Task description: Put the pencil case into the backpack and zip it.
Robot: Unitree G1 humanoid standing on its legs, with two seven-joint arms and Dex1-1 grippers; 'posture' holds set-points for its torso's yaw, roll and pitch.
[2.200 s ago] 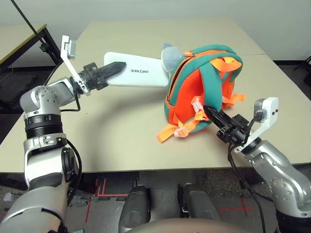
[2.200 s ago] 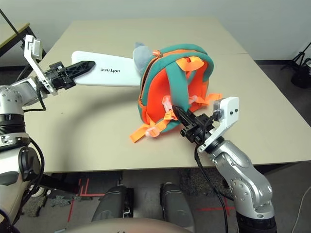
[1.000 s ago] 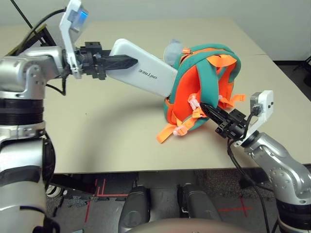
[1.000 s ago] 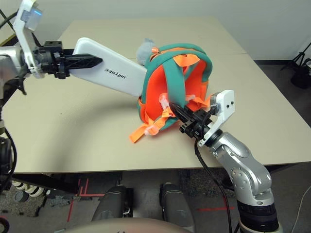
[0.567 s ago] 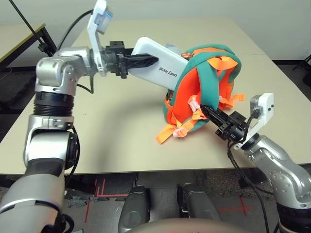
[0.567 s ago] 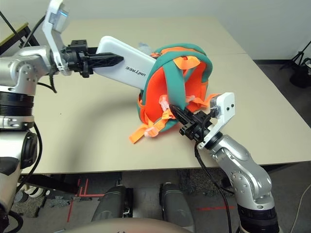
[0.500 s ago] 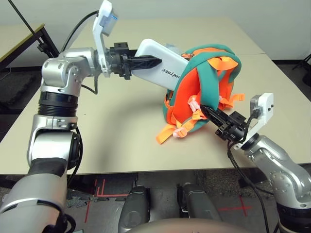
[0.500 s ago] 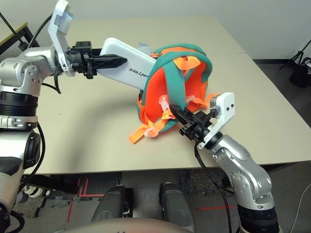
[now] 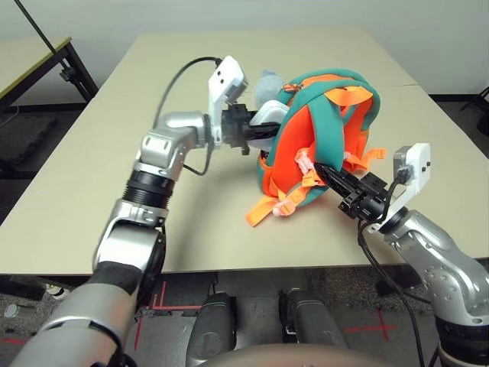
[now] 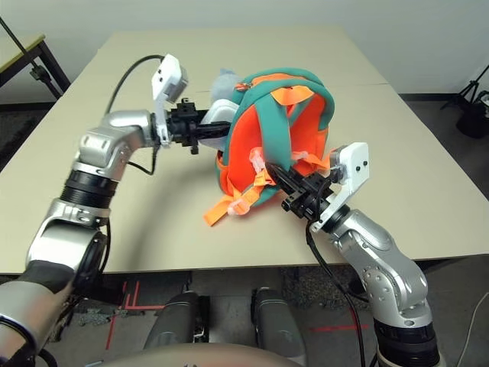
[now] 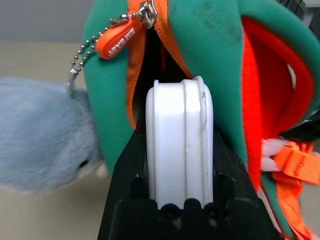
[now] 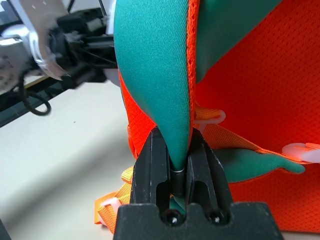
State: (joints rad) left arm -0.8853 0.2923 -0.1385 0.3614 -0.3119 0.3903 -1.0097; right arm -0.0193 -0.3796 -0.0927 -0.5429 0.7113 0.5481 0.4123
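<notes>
Our left tool (image 11: 180, 200) pinches the pencil case (image 11: 180, 145) by its near end, the rest of it sunk into the open zipper mouth of the backpack (image 9: 321, 138). The backpack stands upright near the middle of the table (image 9: 191, 222), toward its right edge, a grey plush toy (image 11: 40, 135) dangling beside the opening. Our right tool (image 12: 172, 172) is clamped on a teal edge of the backpack, on its front-right side.
</notes>
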